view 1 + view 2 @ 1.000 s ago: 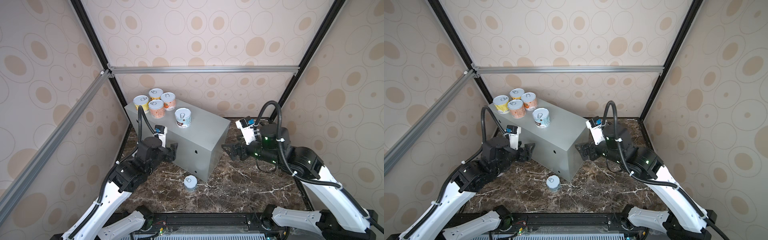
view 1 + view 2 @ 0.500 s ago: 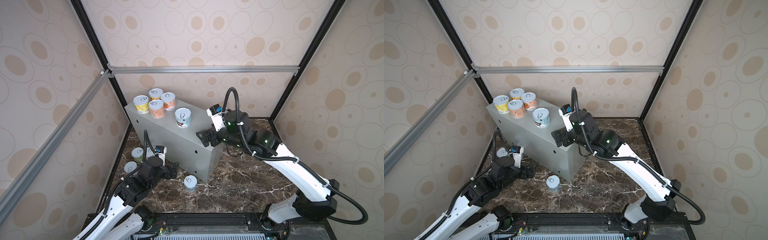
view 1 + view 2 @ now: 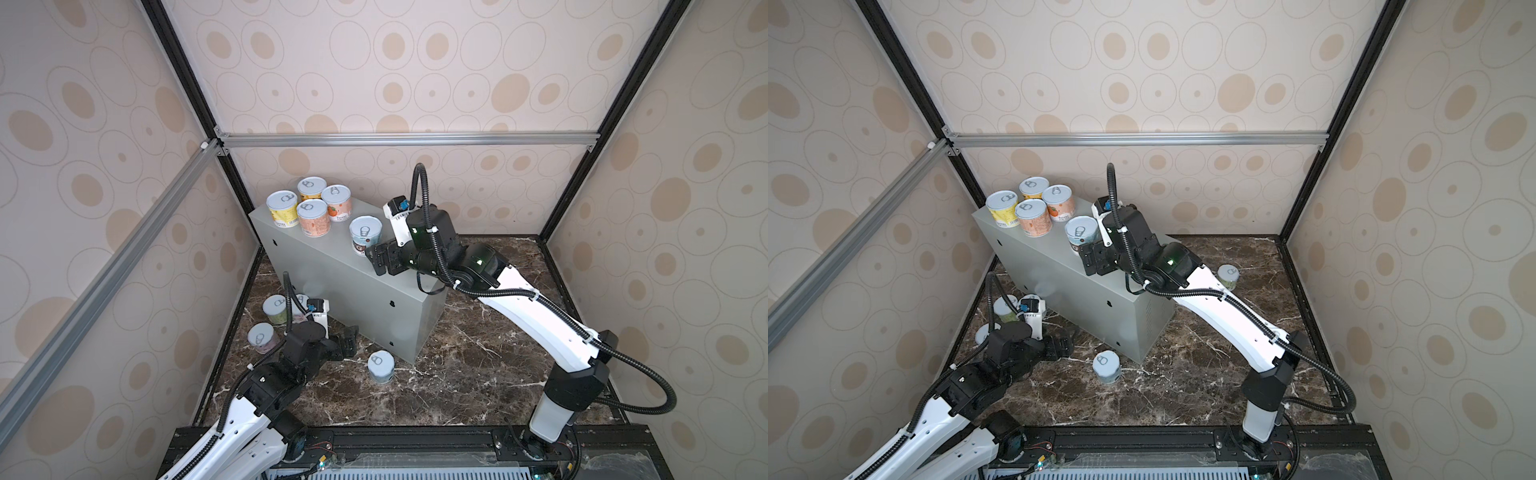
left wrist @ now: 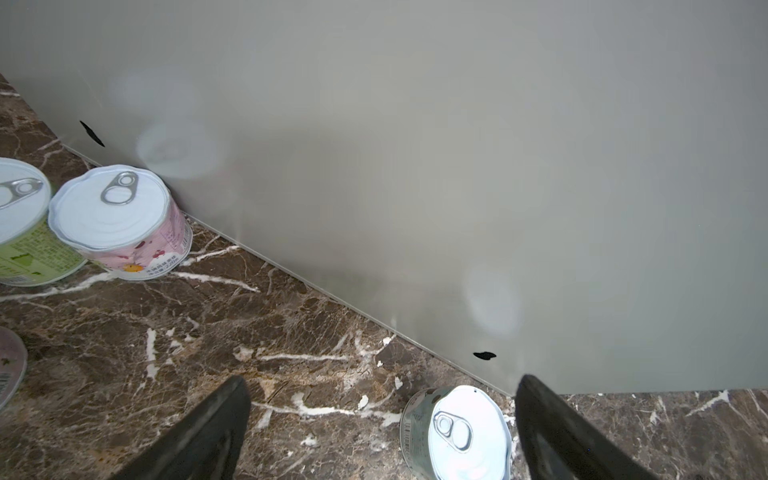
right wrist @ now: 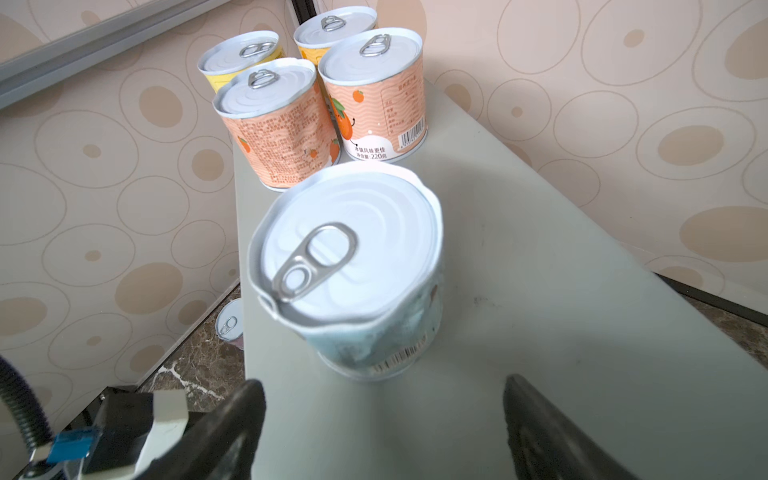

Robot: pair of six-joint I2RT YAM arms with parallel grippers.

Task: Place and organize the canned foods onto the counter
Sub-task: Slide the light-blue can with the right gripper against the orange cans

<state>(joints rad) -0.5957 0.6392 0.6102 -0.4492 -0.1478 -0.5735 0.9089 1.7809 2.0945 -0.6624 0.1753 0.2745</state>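
Observation:
The grey counter (image 3: 332,286) carries four cans in a tight block at its far end: yellow (image 3: 282,208), yellow (image 3: 311,189), orange (image 3: 336,201) and peach (image 3: 313,216). A blue can (image 3: 365,232) (image 5: 349,266) stands alone nearer the middle. My right gripper (image 3: 376,259) (image 5: 382,395) is open just in front and to the right of that blue can, not touching it. My left gripper (image 3: 349,337) (image 4: 382,386) is open low over the floor by the counter's side. Another blue can (image 3: 380,365) (image 4: 457,432) stands on the floor beside it, close to one finger (image 4: 540,415).
On the dark marble floor (image 3: 457,374) left of the counter stand a green can (image 3: 274,309) (image 4: 25,232), a pink can (image 4: 120,220) and one more can (image 3: 262,336). A further can (image 3: 1228,276) stands behind the right arm. Patterned walls close in the cell.
The left arm dropped from the counter's side to the floor. The right arm swung from the counter's right end over its top to the blue can.

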